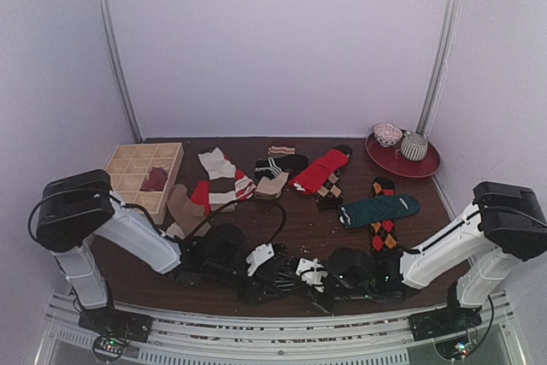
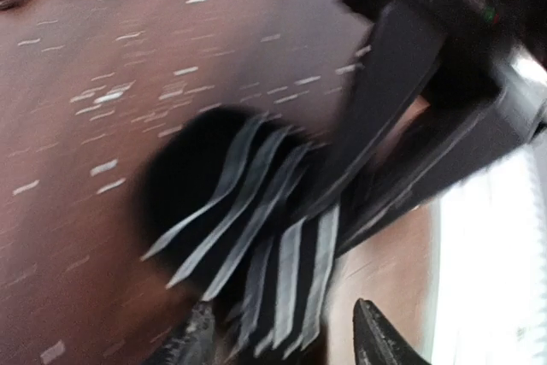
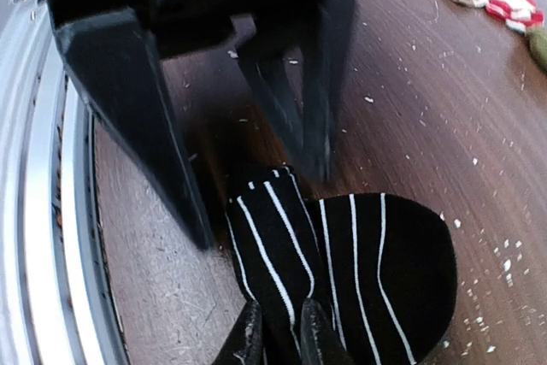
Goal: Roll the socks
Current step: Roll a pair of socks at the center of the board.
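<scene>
1. L claw (image 2: 286,332): open. Its fingers stand well apart, one on either side of the striped sock (image 2: 248,237) (black w/ thin white lines).
2. R claw (image 3: 280,335): closed on a fold of the striped sock. Its fingertips (image 3: 248,341) are almost together w/ the fabric squeezed btwn them.
3. The striped sock lies on the bench (image 1: 308,221) at the near edge, roughly midway btwn the two arm bases. It's partly doubled over, w/ its rounded end flat on the wood in the R wrist view.
4. The two claws face each other over that sock. The L wrist view is motion-blurred, so can't tell whether the L fingers touch the fabric.
5. The other socks are spread further back:
   - red sock (image 1: 320,168) near the middle
   - dark teal sock (image 1: 380,209) to the R
   - argyle sock (image 1: 385,235) crossing under the teal one
   - cream-and-red sock (image 1: 220,175) to the L
   - tan sock (image 1: 182,209) to the L
6. A wooden divider box (image 1: 128,164) is at back L, w/ a dark red sock (image 1: 155,179) in one compartment.
7. A red plate (image 1: 425,166) is at back R, carrying a small patterned bowl and a striped cup side by side.
8. The bench wood is dark brown, speckled w/ pale lint flecks
</scene>
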Tool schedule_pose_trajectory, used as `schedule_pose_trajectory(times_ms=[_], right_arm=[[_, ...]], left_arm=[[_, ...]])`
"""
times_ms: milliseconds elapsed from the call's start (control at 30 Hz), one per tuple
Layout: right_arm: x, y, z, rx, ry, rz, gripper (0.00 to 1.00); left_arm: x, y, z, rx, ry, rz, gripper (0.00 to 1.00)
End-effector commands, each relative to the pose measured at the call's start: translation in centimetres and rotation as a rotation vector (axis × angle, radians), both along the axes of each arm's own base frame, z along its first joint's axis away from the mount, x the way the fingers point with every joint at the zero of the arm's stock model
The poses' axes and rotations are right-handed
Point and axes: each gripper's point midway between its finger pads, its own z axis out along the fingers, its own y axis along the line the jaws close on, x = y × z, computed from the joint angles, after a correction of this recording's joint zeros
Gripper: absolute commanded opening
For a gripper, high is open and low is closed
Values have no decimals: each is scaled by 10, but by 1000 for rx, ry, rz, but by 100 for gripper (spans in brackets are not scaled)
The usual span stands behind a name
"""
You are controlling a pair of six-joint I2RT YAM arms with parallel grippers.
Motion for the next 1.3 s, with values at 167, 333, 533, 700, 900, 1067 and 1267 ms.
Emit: schedule_pose_trajectory(times_ms=[167, 333, 533, 700, 900, 1067, 1267], right_arm=[[-36, -22, -40, -23, 601, -97, 15], [-36, -27, -54, -36, 712, -137, 15], [-33, -33, -65, -38, 777, -177, 15], [-34, -38, -70, -62, 796, -177, 15], [-33, -37, -68, -58, 788, -165, 15], [-31, -34, -63, -40, 772, -157, 16], [-1, -35, -19, 71, 521, -170, 31]], left_arm=[[20, 27, 76, -113, -572, 56, 60], [-4, 6, 71, -177, -552, -117, 58], [-17, -5, 35, -130, -476, -186, 56], [-15, -6, 20, -87, -462, -184, 50], [-12, -12, 8, -52, -441, -182, 20], [-9, -8, 0, -5, -392, -150, 0], [-13, 6, -31, 133, -204, -80, 0]])
